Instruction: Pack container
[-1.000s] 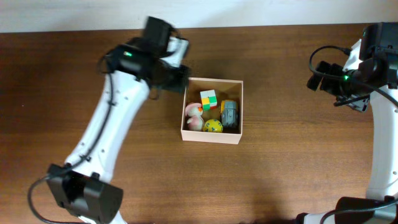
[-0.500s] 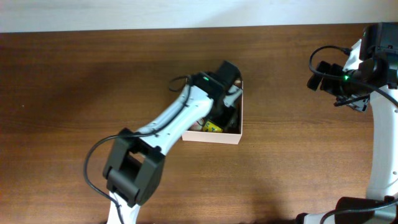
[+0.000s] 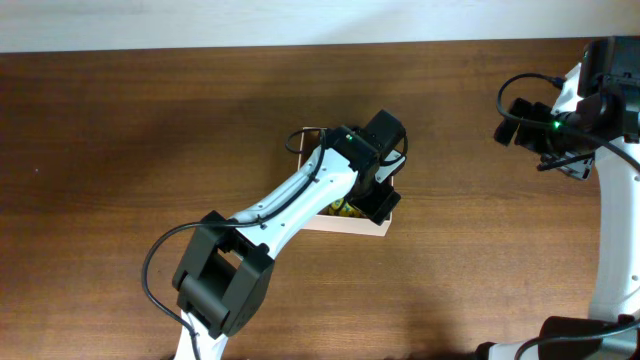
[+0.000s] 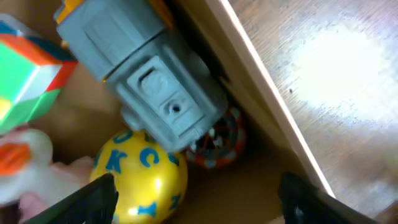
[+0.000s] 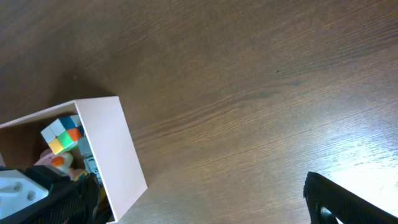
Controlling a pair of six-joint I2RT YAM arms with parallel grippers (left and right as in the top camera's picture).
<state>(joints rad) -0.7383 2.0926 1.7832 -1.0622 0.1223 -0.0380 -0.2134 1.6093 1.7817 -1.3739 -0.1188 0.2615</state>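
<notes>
Cardboard container (image 3: 342,225) sits mid-frame overhead, holding a grey toy (image 4: 149,81), yellow ball (image 4: 140,180) and cube (image 4: 25,74). My left gripper (image 4: 199,199) hangs just above it, jaws spread and empty. The right gripper (image 5: 199,208), upper right, is spread too. I judge packing nearly finished.

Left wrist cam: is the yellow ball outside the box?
No, the yellow ball lies inside the box, on its tan floor next to the grey toy.

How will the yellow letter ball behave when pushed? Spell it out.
The yellow letter ball is round, so it would probably roll. It sits against the gray toy vehicle, which likely limits its travel. Its smooth-looking surface may be slippery to pinch.
</notes>
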